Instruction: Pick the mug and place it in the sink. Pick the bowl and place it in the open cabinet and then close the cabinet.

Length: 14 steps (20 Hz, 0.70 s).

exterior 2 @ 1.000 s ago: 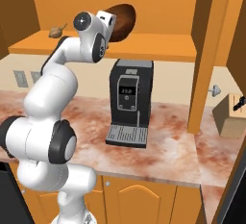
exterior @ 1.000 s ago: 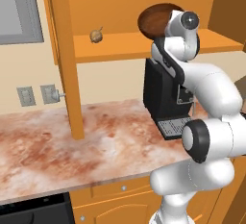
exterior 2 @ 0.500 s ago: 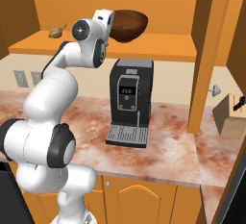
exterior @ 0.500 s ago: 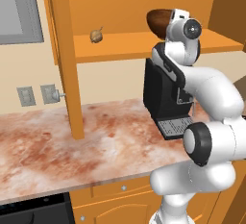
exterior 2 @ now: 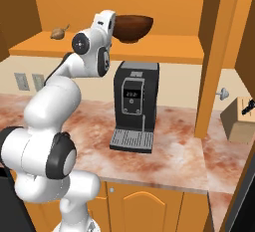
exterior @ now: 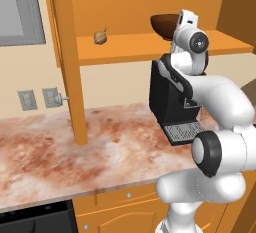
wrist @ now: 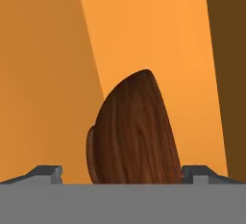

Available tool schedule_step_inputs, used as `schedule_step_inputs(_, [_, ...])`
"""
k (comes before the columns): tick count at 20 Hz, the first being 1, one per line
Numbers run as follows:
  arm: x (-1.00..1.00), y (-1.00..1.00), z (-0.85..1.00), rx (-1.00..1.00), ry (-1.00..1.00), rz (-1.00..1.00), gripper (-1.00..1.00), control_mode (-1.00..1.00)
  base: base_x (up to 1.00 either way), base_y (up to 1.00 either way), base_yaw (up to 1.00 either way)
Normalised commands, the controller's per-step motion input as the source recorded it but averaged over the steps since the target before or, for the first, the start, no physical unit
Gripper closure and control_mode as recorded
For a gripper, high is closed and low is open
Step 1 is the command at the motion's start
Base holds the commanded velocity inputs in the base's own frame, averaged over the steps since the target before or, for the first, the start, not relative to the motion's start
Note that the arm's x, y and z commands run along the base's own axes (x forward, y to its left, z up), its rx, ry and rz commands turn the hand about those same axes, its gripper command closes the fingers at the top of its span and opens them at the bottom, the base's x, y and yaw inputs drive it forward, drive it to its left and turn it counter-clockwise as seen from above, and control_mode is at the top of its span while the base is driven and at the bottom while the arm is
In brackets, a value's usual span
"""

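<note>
Left base view: the bowl (exterior: 163,25) is held upright just above the cabinet (exterior: 150,44) shelf at about one o'clock, partly hidden by the robot's wrist; a small bulb (exterior: 100,37) lies at eleven o'clock.

Right base view: the bowl (exterior 2: 131,27) is held at twelve o'clock above the coffee machine (exterior 2: 133,105), not yet placed for storage.

Hand view: the gripper (wrist: 122,172) has its jaws spread wide, one fingertip either side of the bowl (wrist: 132,134), still holding it.
</note>
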Motion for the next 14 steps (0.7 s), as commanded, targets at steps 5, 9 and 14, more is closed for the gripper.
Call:
schedule_step_inputs(5, [-0.15,0.00,0.77,0.01,0.02,-0.01,-1.00,-1.00,0.00,0.00,0.00])
schedule_step_inputs(9, [-0.46,0.00,0.62,0.02,0.09,-0.01,-1.00,-1.00,0.00,0.00,0.00])
schedule_step_inputs(14, [-0.74,0.00,0.06,0.03,0.02,0.00,-1.00,-1.00,0.00,0.00,0.00])
